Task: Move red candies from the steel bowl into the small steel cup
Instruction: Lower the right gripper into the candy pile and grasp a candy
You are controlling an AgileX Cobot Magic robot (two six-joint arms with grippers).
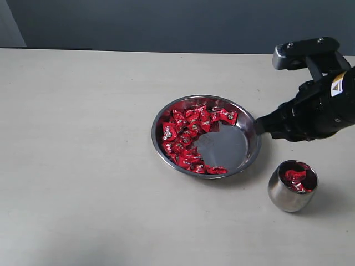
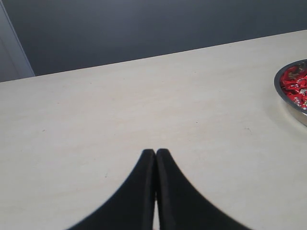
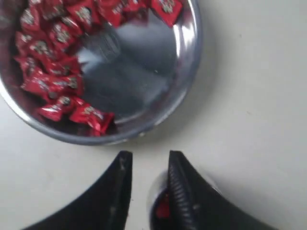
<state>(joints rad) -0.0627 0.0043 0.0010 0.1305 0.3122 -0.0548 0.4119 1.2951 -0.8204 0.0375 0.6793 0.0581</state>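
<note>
Your left gripper (image 2: 155, 152) idles, jaws pressed together, over the table (image 2: 96, 120). The steel bowl (image 1: 155, 133) sits mid-table, red candies (image 1: 183, 138) heaped on its left side. Your right gripper (image 3: 150, 157) hangs empty, jaws apart, above the small steel cup (image 1: 280, 197), which holds a few candies: a drop looks finished. Next, reach back and pinch 1 candy. Wrapper marks and the arm's yellow sticker (image 1: 337, 86) are unreadable.

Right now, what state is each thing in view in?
Bowl: upright, about half its floor bare.
Cup: upright, partly filled.
Candies: wrapped; most piled in the bowl, a few in the cup.
Left pincer: shut, empty.
Right pincer: open, empty.
</note>
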